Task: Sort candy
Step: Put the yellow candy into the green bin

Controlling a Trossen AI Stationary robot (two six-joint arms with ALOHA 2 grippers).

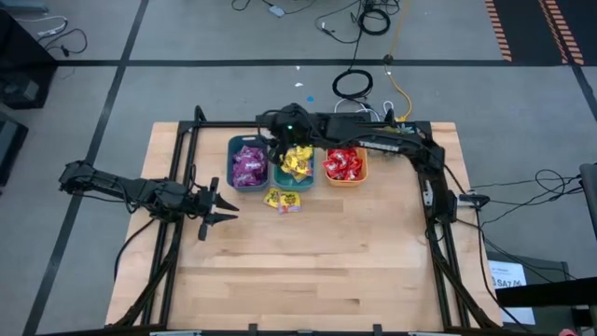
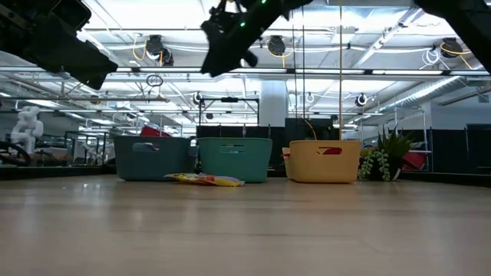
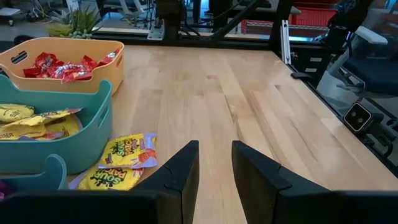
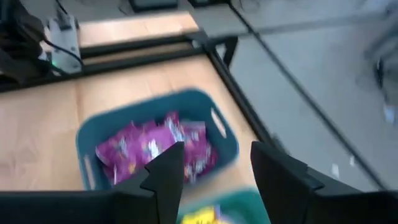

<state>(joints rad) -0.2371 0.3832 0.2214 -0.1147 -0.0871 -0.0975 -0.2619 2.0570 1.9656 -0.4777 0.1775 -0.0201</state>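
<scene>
Right gripper (image 1: 280, 147) hangs above the row of bins, over the seam between the blue bin (image 1: 248, 164) and the teal bin (image 1: 297, 165). Fingers spread, nothing between them; the right wrist view shows the gap clear.

Directly under it: purple candy (image 4: 152, 148) heaped in the blue bin, shiny crinkled wrappers. Next bin along, below the gripper's other side: yellow candy (image 1: 298, 161) piled in the teal bin. Beyond that, the orange bin (image 1: 345, 166) with red candy (image 1: 343, 164).

Two loose yellow packets (image 1: 282, 199) lie flat on the table (image 1: 308, 271) just in front of the teal bin, touching or nearly touching each other, printed faces up in the left wrist view (image 3: 118, 163).

Left gripper (image 1: 224, 207) hangs well above the table near its left side, fingers apart and empty, pointing toward the loose packets, well short of them.

Bins stand side by side near the far edge. The table in front of the loose packets is bare wood out to the near edge. A small green plant (image 2: 381, 162) stands past the orange bin.
</scene>
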